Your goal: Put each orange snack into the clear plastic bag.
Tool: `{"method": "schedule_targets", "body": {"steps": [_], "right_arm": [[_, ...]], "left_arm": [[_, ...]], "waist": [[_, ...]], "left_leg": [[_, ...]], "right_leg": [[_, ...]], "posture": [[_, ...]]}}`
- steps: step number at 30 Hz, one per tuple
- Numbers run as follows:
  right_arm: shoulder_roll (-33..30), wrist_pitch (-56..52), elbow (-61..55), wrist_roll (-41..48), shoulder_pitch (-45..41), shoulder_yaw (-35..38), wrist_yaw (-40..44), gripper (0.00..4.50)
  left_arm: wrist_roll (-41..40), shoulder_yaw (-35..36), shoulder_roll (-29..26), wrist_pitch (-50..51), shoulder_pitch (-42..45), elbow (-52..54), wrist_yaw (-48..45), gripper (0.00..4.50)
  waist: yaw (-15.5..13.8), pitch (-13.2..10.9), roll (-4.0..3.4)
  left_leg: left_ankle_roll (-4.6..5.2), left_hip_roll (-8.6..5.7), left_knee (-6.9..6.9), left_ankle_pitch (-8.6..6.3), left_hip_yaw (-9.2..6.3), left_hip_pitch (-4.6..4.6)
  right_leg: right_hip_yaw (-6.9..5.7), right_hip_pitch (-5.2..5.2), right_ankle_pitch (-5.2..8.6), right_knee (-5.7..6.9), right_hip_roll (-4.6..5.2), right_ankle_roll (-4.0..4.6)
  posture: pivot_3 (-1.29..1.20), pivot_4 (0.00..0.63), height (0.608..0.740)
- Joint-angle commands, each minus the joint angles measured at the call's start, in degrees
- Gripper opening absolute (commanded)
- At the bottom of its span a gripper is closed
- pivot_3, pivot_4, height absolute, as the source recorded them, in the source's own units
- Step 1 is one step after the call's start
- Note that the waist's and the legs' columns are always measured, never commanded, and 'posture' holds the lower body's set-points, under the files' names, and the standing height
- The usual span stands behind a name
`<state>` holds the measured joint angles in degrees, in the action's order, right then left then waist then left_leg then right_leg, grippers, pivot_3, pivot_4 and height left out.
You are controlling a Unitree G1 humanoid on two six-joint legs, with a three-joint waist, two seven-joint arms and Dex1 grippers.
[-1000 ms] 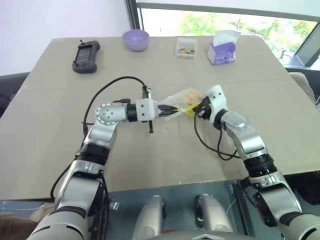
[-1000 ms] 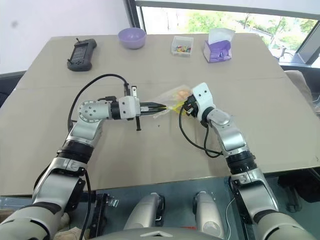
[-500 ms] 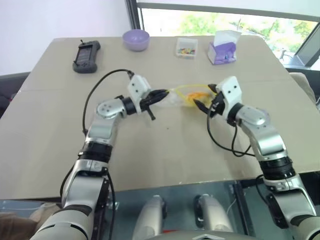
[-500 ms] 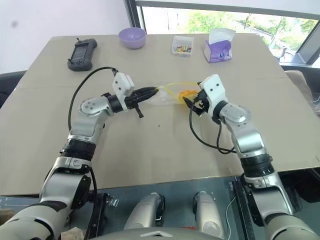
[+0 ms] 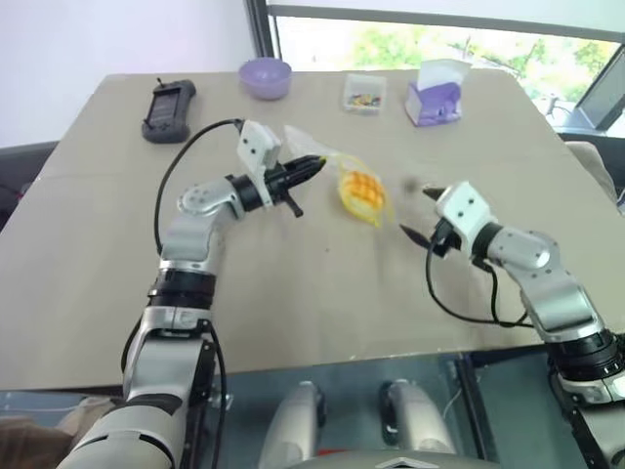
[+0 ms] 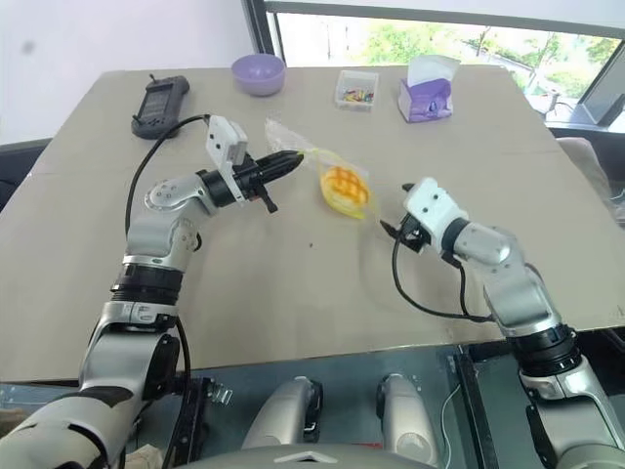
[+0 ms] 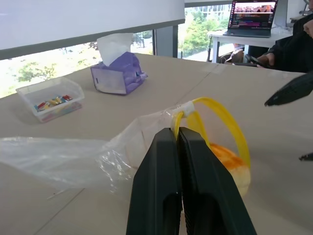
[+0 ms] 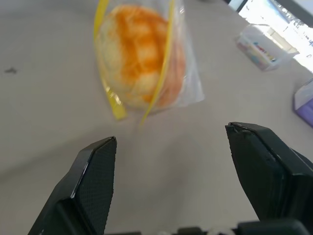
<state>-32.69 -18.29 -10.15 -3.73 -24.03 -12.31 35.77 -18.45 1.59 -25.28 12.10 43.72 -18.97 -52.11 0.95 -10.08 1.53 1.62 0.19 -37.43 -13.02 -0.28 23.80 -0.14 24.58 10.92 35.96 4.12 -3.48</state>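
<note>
- Pinching the crinkly clear plastic bag [image 5: 337, 176] by its top edge, the left hand [image 5: 314, 165] has its black fingers squeezed tight and holds it up off the beige counter [image 5: 117, 274].
- Hanging inside the bag is the round orange-yellow snack [image 5: 359, 191] with the criss-cross top, behind the yellow seal strip [image 7: 222, 122].
- Over on the right, the right hand [image 5: 422, 214] sits near the bag but not touching, fingers spread wide, nothing in them.
</note>
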Motion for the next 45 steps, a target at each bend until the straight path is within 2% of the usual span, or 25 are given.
{"method": "schedule_targets", "body": {"steps": [1, 8, 11, 14, 17, 20, 21, 24, 29, 32, 38, 45], "right_arm": [[2.00, 1.67, 2.44, -3.28, -1.91, -1.73, -2.33, 3.90], [10.91, 2.06, 11.76, -5.47, -6.35, -3.76, -6.79, 3.90], [14.98, 0.58, 12.53, -3.86, -6.66, -2.94, -7.81, 3.90], [16.43, -0.19, 12.67, -3.73, -6.47, -2.36, -8.28, 3.90], [16.55, -0.24, 12.72, -3.66, -6.11, -1.95, -8.39, 3.19], [16.76, -0.74, 13.05, -3.34, -6.29, -0.77, -9.12, 1.85], [16.73, -0.89, 13.27, -3.45, -6.44, -0.41, -9.51, 1.27], [16.49, -1.05, 13.47, -3.49, -6.66, 0.14, -9.75, 0.05], [14.28, -0.61, 13.30, -3.88, -7.19, 1.00, -8.87, 0.05], [11.16, 0.37, 12.95, -3.76, -9.24, 2.44, -7.57, 0.05], [0.05, 3.32, 14.22, -2.69, -18.97, 5.05, 0.05, 0.05], [-8.05, 7.31, 18.31, -2.49, -26.12, 2.93, 11.32, 0.05]], "left_arm": [[-1.85, 1.33, 0.16, 1.48, 1.33, 4.18, 0.75, 0.00], [-2.48, 1.22, 0.83, 4.46, 0.75, 7.32, 2.30, 0.00], [-2.62, 1.21, 0.82, 5.38, 0.48, 8.38, 2.88, 0.00], [-2.66, 1.23, 0.71, 5.90, 0.02, 9.15, 3.18, 0.00], [-2.62, 1.26, 0.63, 6.18, -0.47, 9.55, 3.53, 0.00], [-2.69, 1.20, 0.67, 6.41, -0.93, 10.16, 3.98, 0.00], [-2.70, 1.20, 0.70, 6.43, -1.09, 10.32, 4.09, 0.00], [-2.74, 1.21, 0.71, 6.54, -1.37, 10.55, 4.33, 0.00], [-3.14, 1.60, 0.98, 6.79, -2.06, 11.16, 5.12, 0.00], [-6.02, 3.41, 2.15, 8.82, -2.17, 12.10, 6.22, 0.00], [-20.38, 10.74, 5.71, 25.49, -1.52, 15.07, 12.15, 0.00], [-29.10, 10.58, 6.49, 41.77, -5.78, 20.58, 17.30, 0.00]], "waist": [[-0.06, 0.01, 0.01], [-0.13, 0.00, 0.01], [-0.17, 0.01, 0.01], [-0.18, 0.00, 0.01], [-0.21, 0.01, 0.01], [-0.16, 0.01, 0.01], [-0.15, 0.01, 0.01], [-0.15, 0.01, 0.01], [-0.18, 0.00, 0.01], [-0.16, 0.00, 0.01], [-0.13, -0.01, -0.01], [-0.05, -0.01, 0.00]], "left_leg": [[0.00, 0.00, 0.00, 0.00, 0.00, 0.00], [-0.01, -0.01, -0.01, 0.00, -0.01, 0.02], [-0.01, -0.01, -0.01, 0.01, -0.03, 0.02], [-0.01, -0.01, -0.01, 0.01, -0.03, 0.02], [-0.01, -0.03, -0.01, 0.01, -0.03, 0.02], [-0.01, -0.02, -0.01, 0.01, -0.04, 0.01], [-0.01, -0.02, -0.01, 0.01, -0.04, 0.01], [-0.01, -0.02, -0.01, 0.01, -0.03, 0.01], [-0.01, -0.02, -0.01, 0.00, -0.03, 0.01], [-0.01, -0.02, -0.01, 0.00, -0.02, 0.01], [-0.01, -0.02, -0.02, 0.00, -0.04, 0.02], [0.00, -0.01, -0.01, 0.00, 0.00, 0.01]], "right_leg": [[0.00, 0.00, 0.00, 0.00, 0.00, 0.00], [0.01, 0.00, 0.00, -0.01, 0.01, 0.00], [0.00, -0.01, 0.00, -0.02, 0.01, 0.00], [0.00, 0.00, 0.00, -0.01, 0.01, 0.01], [0.00, -0.01, -0.01, -0.01, 0.03, 0.01], [0.00, -0.01, 0.00, 0.00, 0.02, 0.01], [0.00, -0.01, 0.00, 0.00, 0.01, 0.01], [0.00, -0.01, -0.01, 0.01, 0.01, 0.01], [0.00, -0.01, -0.01, 0.00, 0.01, 0.01], [0.00, -0.01, -0.01, 0.00, 0.02, 0.01], [0.00, 0.00, -0.01, 0.00, 0.03, 0.01], [0.02, -0.03, 0.00, -0.04, 0.03, 0.01]], "posture": [[0.00, 0.150, 0.740], [0.00, 0.150, 0.740], [0.00, 0.150, 0.740], [0.00, 0.150, 0.740], [0.00, 0.150, 0.740], [0.00, 0.150, 0.740], [0.00, 0.150, 0.740], [0.00, 0.150, 0.740], [0.00, 0.150, 0.740], [0.00, 0.150, 0.740], [0.00, 0.150, 0.740], [0.00, 0.150, 0.740]]}}
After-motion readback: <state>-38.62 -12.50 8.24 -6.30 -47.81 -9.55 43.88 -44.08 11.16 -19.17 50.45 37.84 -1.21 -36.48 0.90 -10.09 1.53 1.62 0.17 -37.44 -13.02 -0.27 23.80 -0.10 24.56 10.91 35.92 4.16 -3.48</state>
